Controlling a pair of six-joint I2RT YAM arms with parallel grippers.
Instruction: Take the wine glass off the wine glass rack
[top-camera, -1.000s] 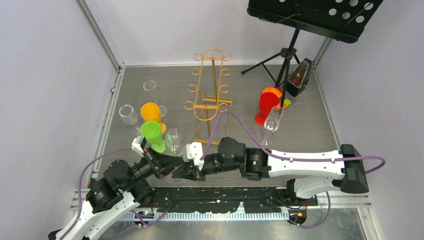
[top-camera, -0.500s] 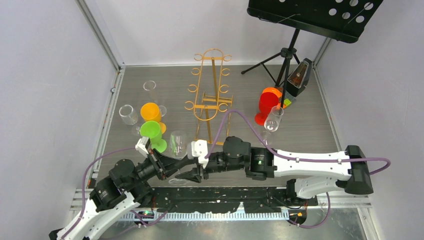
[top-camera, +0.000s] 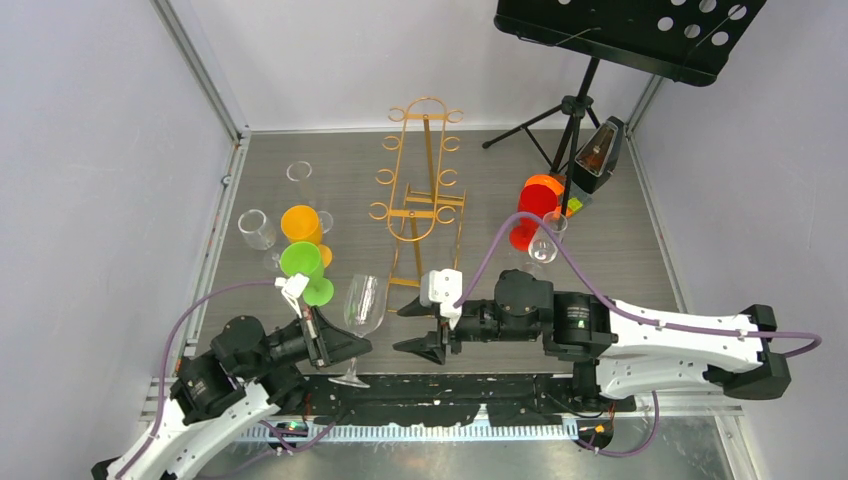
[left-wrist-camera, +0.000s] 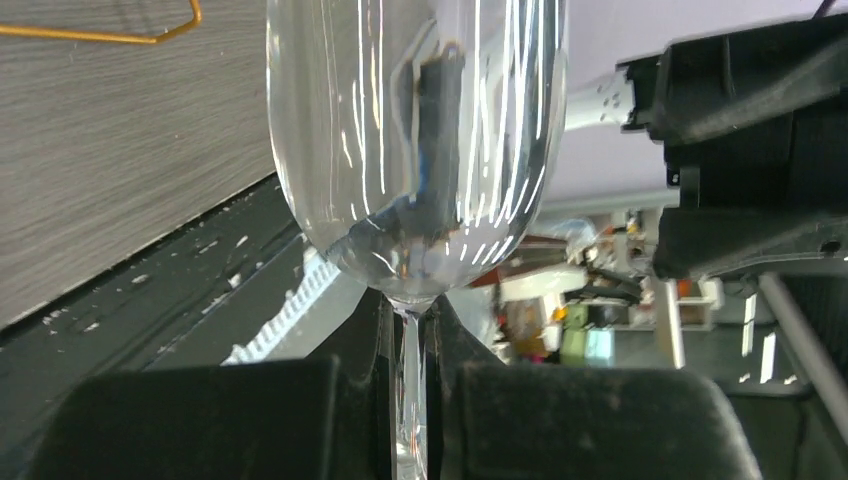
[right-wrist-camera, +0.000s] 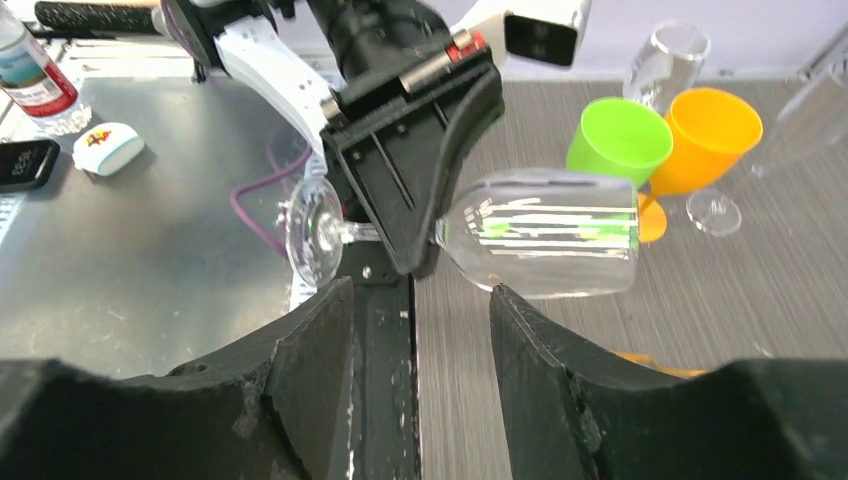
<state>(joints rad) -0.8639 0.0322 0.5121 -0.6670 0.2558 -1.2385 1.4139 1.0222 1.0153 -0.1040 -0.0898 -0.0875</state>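
Note:
A clear wine glass (top-camera: 365, 300) hangs tilted above the table's near edge, off the gold wire wine glass rack (top-camera: 425, 180), which stands empty at the centre back. My left gripper (top-camera: 340, 345) is shut on its stem. In the left wrist view the stem (left-wrist-camera: 410, 370) runs between the black fingers, with the bowl (left-wrist-camera: 415, 140) above them. My right gripper (top-camera: 415, 328) stands open just right of the glass, with nothing in it. The right wrist view shows the glass (right-wrist-camera: 540, 245) lying sideways beyond my open right gripper (right-wrist-camera: 420, 300).
A green goblet (top-camera: 302, 265), an orange goblet (top-camera: 300, 222) and clear glasses (top-camera: 257, 228) stand at the left. At the right are a red goblet (top-camera: 533, 205) and a clear glass (top-camera: 547, 235), near a metronome (top-camera: 600, 150) and a black music stand (top-camera: 625, 30).
My right gripper has opened, let go of the glass and drawn back to the right. The left gripper keeps the stem, and the glass has swung a little, its foot to the left.

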